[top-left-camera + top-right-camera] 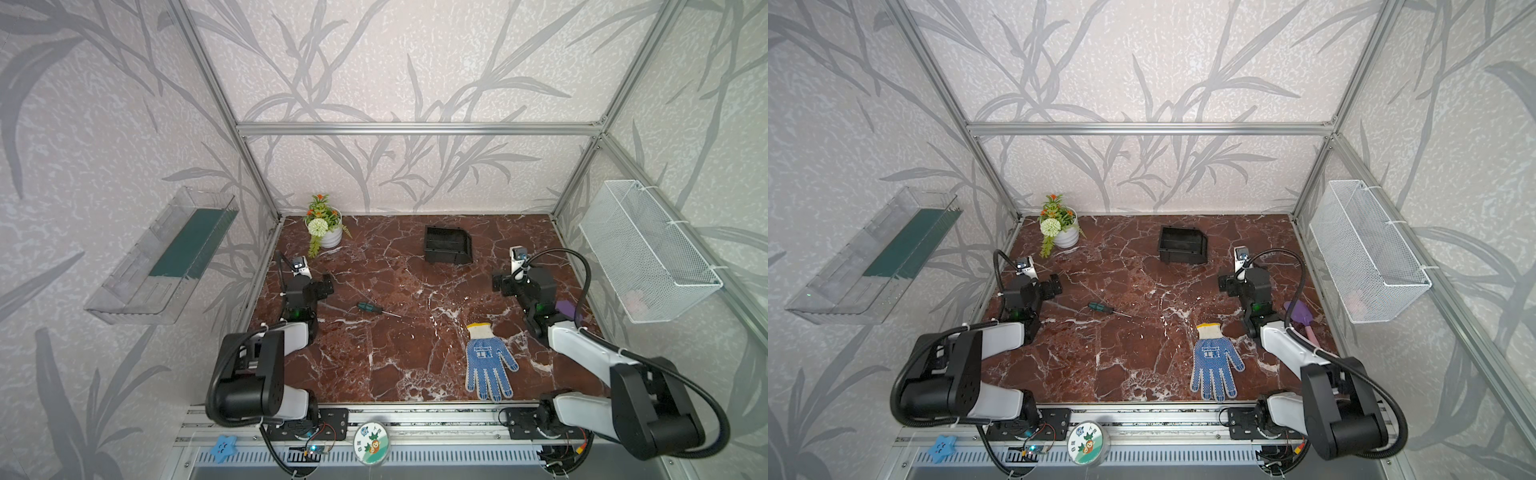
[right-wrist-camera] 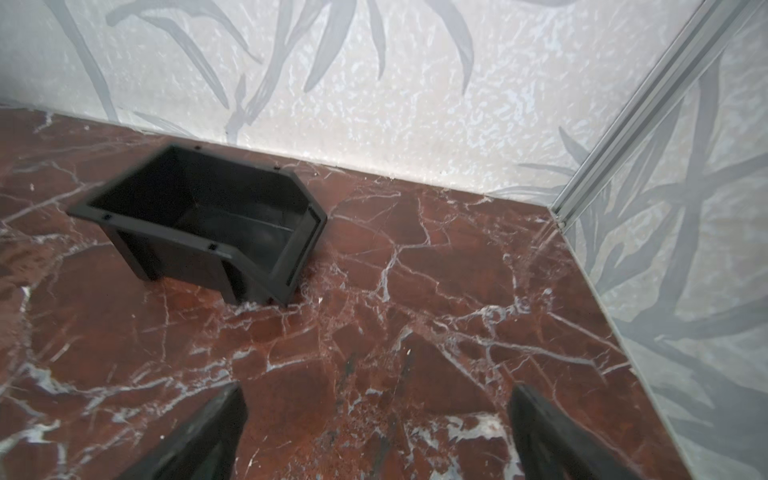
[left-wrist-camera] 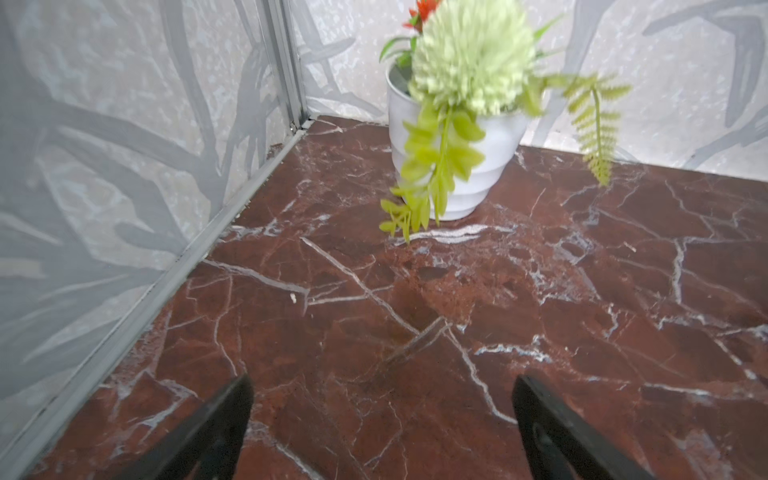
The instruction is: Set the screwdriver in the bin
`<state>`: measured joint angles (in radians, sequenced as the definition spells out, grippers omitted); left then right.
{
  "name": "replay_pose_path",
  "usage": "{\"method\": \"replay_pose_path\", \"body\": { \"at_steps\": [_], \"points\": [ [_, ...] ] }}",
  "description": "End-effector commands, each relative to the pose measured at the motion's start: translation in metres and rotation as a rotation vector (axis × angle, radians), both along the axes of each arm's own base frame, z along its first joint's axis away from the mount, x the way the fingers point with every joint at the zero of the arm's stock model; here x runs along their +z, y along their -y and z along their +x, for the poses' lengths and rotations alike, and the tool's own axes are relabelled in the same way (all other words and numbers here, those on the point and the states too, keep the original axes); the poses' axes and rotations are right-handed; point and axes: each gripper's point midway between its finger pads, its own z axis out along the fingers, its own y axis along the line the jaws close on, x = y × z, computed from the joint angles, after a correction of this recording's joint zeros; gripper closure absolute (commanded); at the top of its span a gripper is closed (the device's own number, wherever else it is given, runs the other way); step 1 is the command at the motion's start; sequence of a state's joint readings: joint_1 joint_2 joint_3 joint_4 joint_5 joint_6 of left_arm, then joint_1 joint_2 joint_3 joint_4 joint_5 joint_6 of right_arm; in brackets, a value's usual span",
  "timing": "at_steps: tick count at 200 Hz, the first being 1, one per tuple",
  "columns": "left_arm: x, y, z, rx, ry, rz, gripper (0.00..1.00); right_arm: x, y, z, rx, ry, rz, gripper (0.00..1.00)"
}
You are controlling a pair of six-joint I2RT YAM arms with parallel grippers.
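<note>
- The screwdriver (image 1: 370,308) lies flat on the desk (image 1: 407,357), left of middle, a little to the right of the left hand (image 3: 382,382).
- The bin (image 1: 448,257) stands at the far side, well apart from the screwdriver.
- Left hand: jaws wide, holding nothing.
- Right hand (image 2: 376,390): jaws wide, holding nothing, beside the bin.

Glossy veined marble-look table (image 2: 415,291) lies under the matt black right fingers (image 2: 208,436) and left fingers (image 3: 216,428). Ahead of the right fingers, the bin (image 2: 199,216) — smooth, dull black plastic. Ahead of the left fingers, a matt white pot (image 3: 494,145) — plastic-looking foliage (image 3: 473,54).
</note>
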<state>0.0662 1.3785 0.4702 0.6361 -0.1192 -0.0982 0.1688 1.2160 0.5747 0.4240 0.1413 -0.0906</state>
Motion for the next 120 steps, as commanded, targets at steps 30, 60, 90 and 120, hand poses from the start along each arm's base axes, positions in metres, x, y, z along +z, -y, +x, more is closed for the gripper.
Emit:
{"method": "replay_pose_path", "body": {
  "at_steps": [30, 60, 90, 120],
  "points": [
    [0.04, 0.042, -0.009, -0.052, -0.251, -0.143, 0.01, 0.028, 0.009, -0.01, -0.129, -0.173, 0.263, 0.01],
    [0.066, 0.118, -0.014, -0.211, -0.217, -0.144, 0.01, 0.031, -0.031, 0.027, 0.024, -0.256, 0.407, 0.01],
    [0.07, 0.174, -0.017, -0.327, -0.199, -0.175, 0.01, -0.021, -0.039, 0.072, -0.074, -0.489, 0.468, 0.01],
    [0.078, 0.208, -0.033, -0.423, -0.246, -0.156, 0.01, -0.068, -0.058, 0.104, -0.125, -0.745, 0.474, 0.01]
  ]
}}
